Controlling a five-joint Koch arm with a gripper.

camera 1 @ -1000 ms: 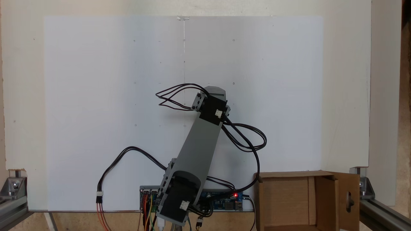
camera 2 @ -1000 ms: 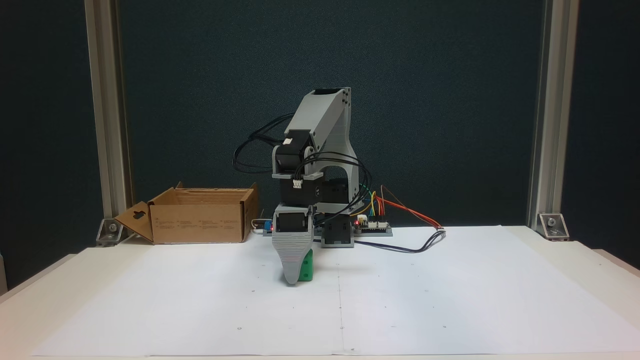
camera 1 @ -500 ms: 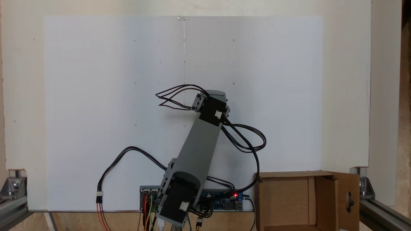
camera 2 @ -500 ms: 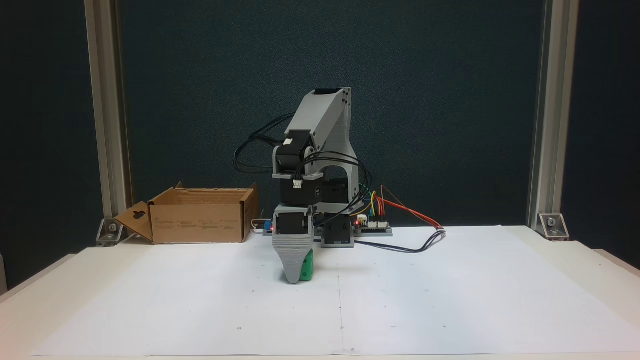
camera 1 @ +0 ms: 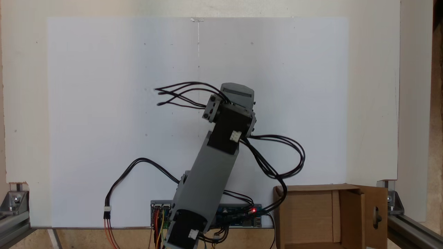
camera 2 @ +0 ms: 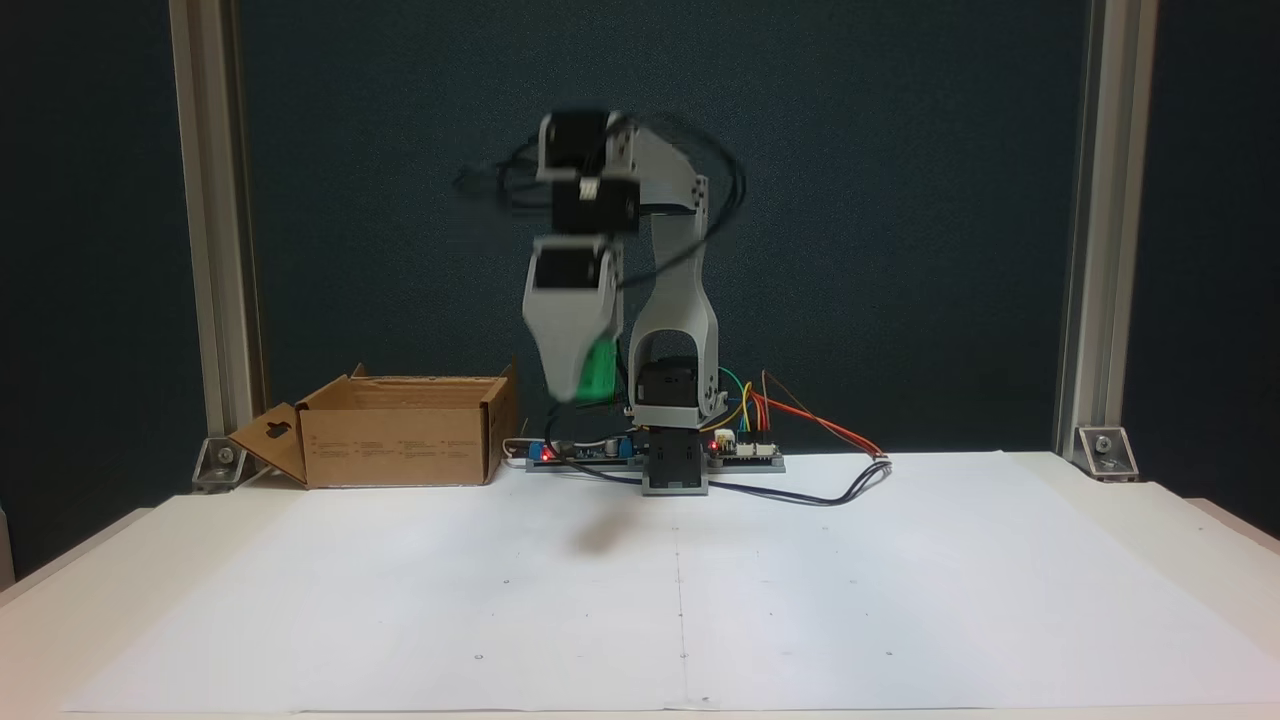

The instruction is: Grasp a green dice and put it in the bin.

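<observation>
While it hangs high above the table, the claw (camera 2: 580,385) grips the green dice (camera 2: 599,372) between its jaws.

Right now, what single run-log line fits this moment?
phase: carry | gripper: shut on green dice, raised above table | bin: open, dice not in it yet

This looks like a small robotics lab or hobby test bench. A white paper sheet (camera 2: 900,600) covers a pale table (camera 2: 1200,520), framed by aluminium extrusion posts (camera 2: 1085,250) bolted down with corner brackets (camera 2: 1103,448). A dark backdrop (camera 2: 900,200) hangs behind the rig. A bare circuit board (camera 1: 238,217) with a lit red LED sits at the base of a grey 3D-printed arm (camera 1: 211,173), with loose black cables (camera 1: 277,162) and coloured jumper wires (camera 2: 800,415) running from it.
</observation>
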